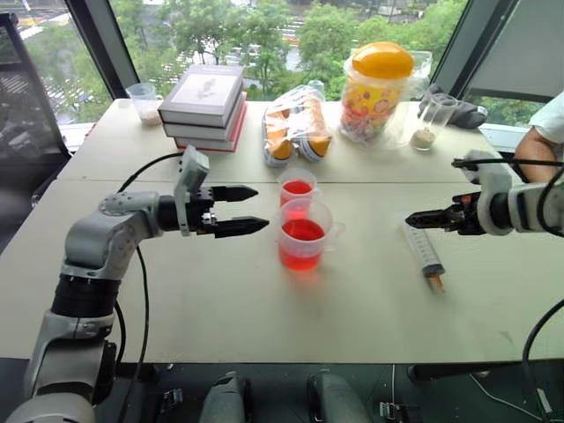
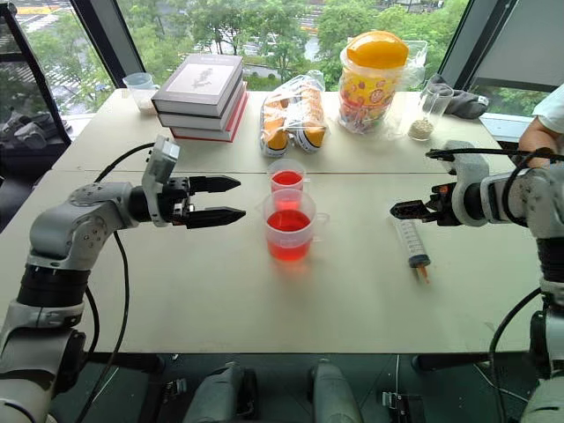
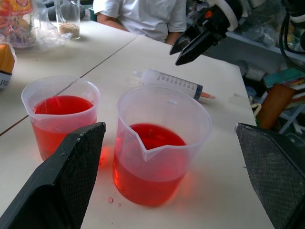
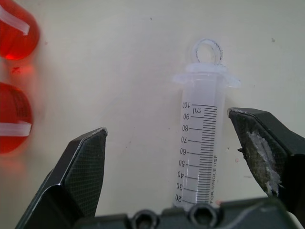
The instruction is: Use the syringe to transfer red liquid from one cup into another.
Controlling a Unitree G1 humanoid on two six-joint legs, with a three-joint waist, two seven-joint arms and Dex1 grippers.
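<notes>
The syringe point(image 1: 423, 251) lies flat on the table at the right, its orange tip toward the front edge and nothing red in its barrel point(image 4: 202, 148). My right gripper point(image 1: 414, 218) hovers over its plunger end, open, with the barrel between the fingers and untouched. The wider cup point(image 1: 302, 233) with the side handle stands mid-table holding red liquid point(image 3: 152, 138). The narrower cup point(image 1: 298, 192) stands just behind it, also holding red liquid. My left gripper point(image 1: 261, 208) points at the two cups from their left, open and empty.
Along the far edge are a stack of books point(image 1: 207, 101), a bag of snacks point(image 1: 295, 128), an orange-lidded jar point(image 1: 377, 88) and two clear cups with beige powder point(image 1: 144, 101) point(image 1: 432, 123). A person's arm point(image 1: 539, 141) rests at the far right.
</notes>
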